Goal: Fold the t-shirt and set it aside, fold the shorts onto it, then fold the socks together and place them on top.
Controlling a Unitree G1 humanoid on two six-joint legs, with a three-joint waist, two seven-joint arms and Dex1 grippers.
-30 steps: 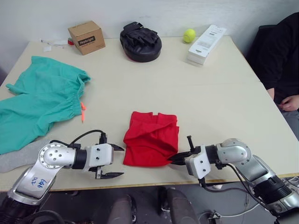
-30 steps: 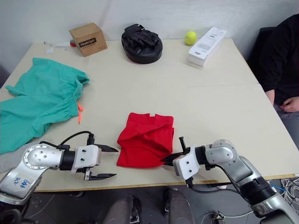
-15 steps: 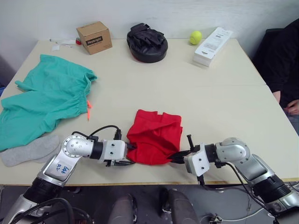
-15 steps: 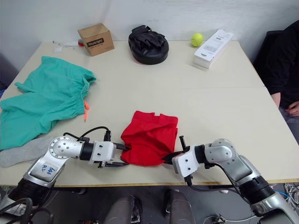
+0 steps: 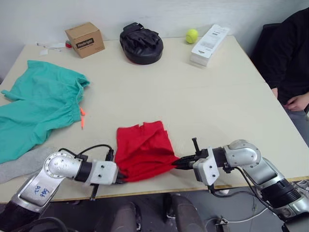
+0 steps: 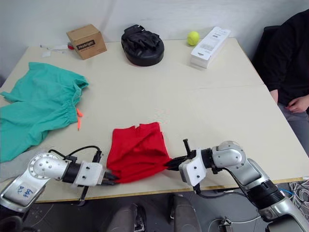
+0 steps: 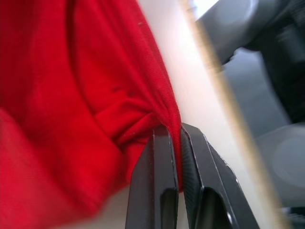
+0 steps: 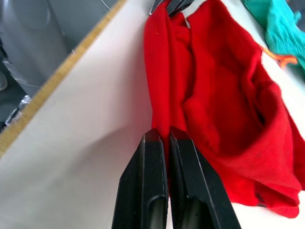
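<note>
So rn both claws have a bite on the t-shirt [image 5: 143,151]. It's a folded red bundle sitting near the front edge of the table [image 5: 203,96], right between the two grippers.

Left gripper [image 5: 119,178] is pinching the tee's near left corner. In the wrist cam its fingers [image 7: 159,191] are squeezed together w/ a ridge of red fabric caught between them, table edge just beside.

Right gripper [image 5: 176,163] is clamped on the near right corner, fabric pulled into a little point at the tips. Its fingers [image 8: 147,191] look pressed tight on the red edge, w/ the rest of the tee spreading out beyond them. You can even see the other claw's tips at the far end of the bundle in that wrist cam.

The shorts [image 5: 36,106] lie spread out well away from the left gripper, out toward the far-left side, orange drawstring [image 5: 82,117] poking out on the side facing the tee. A grey sock [image 5: 17,164] lies flat just outside the left arm, partly tucked against the shorts.

Far side of the table, well beyond both claws: cardboard box [image 5: 84,39], black pad [image 5: 141,43], tennis ball [image 5: 191,35], white box [image 5: 209,38]. A person in black [image 5: 287,58] sits past the right gripper's side.
</note>
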